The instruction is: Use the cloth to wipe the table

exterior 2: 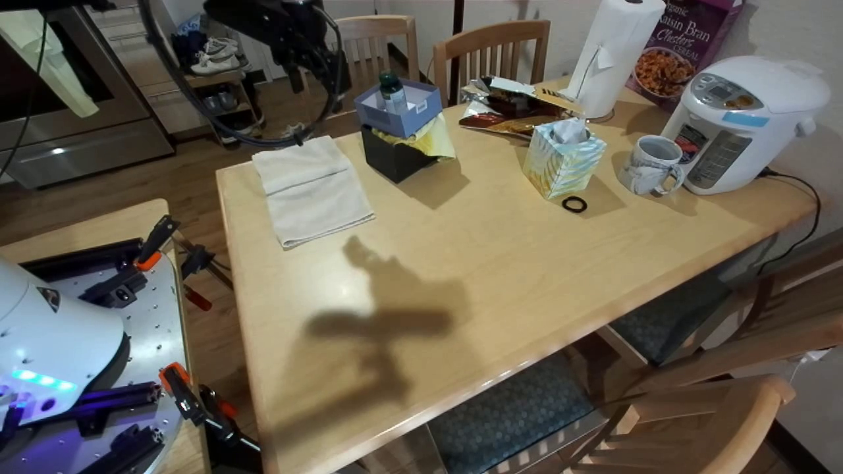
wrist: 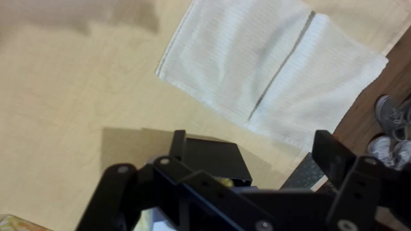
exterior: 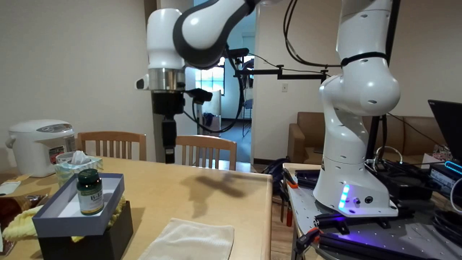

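Note:
The cloth, pale white-grey with a dark crease line across it, lies nearly flat on the table near a corner. It shows in both exterior views (exterior: 195, 242) (exterior 2: 316, 197) and in the wrist view (wrist: 257, 64), where one end reaches past the table edge. The light tan wooden table (exterior: 155, 191) also shows in an exterior view (exterior 2: 527, 276) and the wrist view (wrist: 74, 96). My gripper (exterior: 169, 156) hangs above the table, apart from the cloth. In the wrist view its fingers (wrist: 251, 136) are wide apart with nothing between them.
A dark box (exterior 2: 388, 155) with a blue-grey lid (exterior: 68, 224) and a green bottle (exterior: 90, 193) stands beside the cloth. A tissue box (exterior 2: 563, 158), mug (exterior 2: 652, 164), water boiler (exterior 2: 744, 125), paper towel roll (exterior 2: 612, 59) and black ring (exterior 2: 574, 204) are farther along. Chairs surround the table.

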Available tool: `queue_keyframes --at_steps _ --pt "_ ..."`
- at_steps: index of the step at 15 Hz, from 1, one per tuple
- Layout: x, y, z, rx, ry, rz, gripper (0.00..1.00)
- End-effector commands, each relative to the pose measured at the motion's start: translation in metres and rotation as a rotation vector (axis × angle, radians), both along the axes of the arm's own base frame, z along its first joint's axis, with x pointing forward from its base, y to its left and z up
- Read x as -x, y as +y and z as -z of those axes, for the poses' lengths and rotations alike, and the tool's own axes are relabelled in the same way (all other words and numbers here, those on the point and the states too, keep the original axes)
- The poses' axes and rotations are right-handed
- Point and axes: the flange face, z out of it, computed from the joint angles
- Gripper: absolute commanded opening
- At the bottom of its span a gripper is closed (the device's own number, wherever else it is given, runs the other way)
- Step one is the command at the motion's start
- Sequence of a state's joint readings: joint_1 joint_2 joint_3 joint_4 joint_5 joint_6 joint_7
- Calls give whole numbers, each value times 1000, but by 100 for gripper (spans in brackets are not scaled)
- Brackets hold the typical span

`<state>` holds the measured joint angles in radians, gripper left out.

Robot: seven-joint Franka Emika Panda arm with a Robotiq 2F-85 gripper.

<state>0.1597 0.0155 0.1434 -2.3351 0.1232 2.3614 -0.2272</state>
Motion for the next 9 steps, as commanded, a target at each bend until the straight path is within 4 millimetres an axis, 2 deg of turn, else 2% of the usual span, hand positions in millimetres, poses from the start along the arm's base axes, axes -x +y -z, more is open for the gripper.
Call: queue_keyframes --at_steps 1,5,9 --pt "-41 24 53 -110 87 -105 100" --pt "-53 52 107 -145 199 -67 100" --pt "-51 95 148 -156 292 119 100"
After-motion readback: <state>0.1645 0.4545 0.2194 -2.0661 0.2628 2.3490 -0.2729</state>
